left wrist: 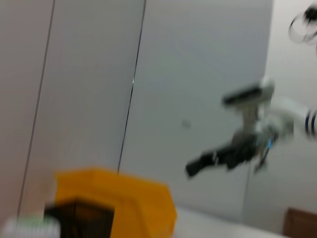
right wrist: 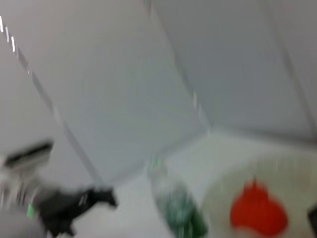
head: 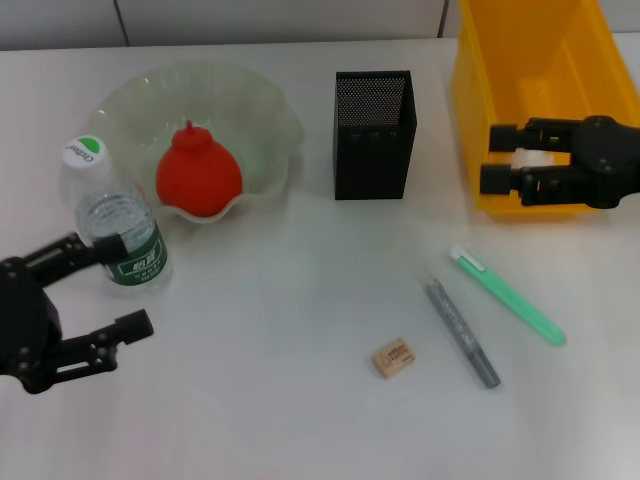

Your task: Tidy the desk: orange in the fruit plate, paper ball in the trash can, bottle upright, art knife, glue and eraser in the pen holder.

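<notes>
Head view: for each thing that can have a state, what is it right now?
orange: in the fruit plate.
bottle: upright, cap on.
pen holder: upright, looks empty.
trash can: something white visible inside.
art knife: flat on desk.
glue: flat on desk, capped.
eraser: on desk.
left tool: open, beside bottle.
right tool: open, over trash can.

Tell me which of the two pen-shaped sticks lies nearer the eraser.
The grey art knife; the green, white-capped glue lies beyond it from the eraser.
</notes>
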Available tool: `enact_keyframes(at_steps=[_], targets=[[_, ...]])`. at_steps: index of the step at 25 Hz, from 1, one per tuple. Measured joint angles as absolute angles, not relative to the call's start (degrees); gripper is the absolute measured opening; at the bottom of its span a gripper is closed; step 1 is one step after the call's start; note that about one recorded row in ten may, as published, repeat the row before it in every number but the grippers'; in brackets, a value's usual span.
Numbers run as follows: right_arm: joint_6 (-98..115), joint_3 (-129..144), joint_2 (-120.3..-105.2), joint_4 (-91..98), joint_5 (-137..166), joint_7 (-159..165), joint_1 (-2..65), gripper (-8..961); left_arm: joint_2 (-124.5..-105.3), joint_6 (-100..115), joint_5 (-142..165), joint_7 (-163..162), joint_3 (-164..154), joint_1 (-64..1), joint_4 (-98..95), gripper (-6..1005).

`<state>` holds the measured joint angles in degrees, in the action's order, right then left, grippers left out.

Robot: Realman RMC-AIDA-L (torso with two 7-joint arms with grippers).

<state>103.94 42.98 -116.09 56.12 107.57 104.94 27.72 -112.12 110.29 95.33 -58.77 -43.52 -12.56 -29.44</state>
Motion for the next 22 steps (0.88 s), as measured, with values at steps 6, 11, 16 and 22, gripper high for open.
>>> enact_keyframes(at_steps=[6,11,16,22], targets=[[109.9,54.7,-116.05,84.4,127.3,136.5,34.7,816,-112.55,105.8,101.4,-63.7,-43.2,-14.3,-29.9,846],[114.8,67.1,-118.56,91.4,146.0,148.3,41.8,816,-112.95,104.6,101.7,-63.8,-43.2,-14.4,-29.7,846],[109.7,80.6,-119.53,88.9,158.0,154.4,42.2,816,-113.67,101.6,102.1,-63.8,-43.6,-14.5,-29.6,846],[99.0,89.7,-119.62,80.2,159.1,158.7,41.1,816,-114.06,100.5,108.1,-65.6,-43.8,-16.8,-30.0,846]])
